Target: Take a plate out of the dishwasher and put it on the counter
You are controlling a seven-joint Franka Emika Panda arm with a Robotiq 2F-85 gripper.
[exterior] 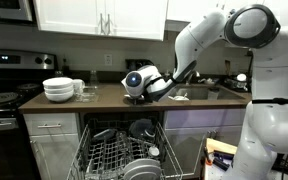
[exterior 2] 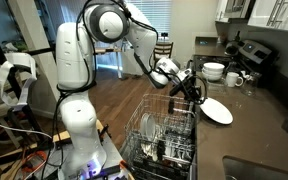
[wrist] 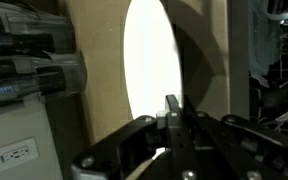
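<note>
My gripper [exterior 2: 192, 94] is shut on the rim of the plate [exterior 2: 217, 111], a round pale plate held low over the brown counter [exterior 2: 259, 135]; whether it touches the counter I cannot tell. In the wrist view the plate [wrist: 150, 62] is a bright oval, with the two fingers [wrist: 172, 112] pressed together on its lower edge. In an exterior view the gripper [exterior: 134, 92] hangs over the counter [exterior: 104, 98], and the plate is mostly hidden behind it. The dishwasher [exterior: 119, 155] stands open below, its wire racks pulled out and holding dishes; it shows in both exterior views [exterior 2: 164, 135].
Stacked white bowls [exterior: 59, 89] and mugs [exterior: 82, 87] stand on the counter, also seen further along it [exterior 2: 214, 71]. A black stove [exterior: 2, 100] adjoins the counter. A sink [exterior: 199, 92] lies on the far side of the arm.
</note>
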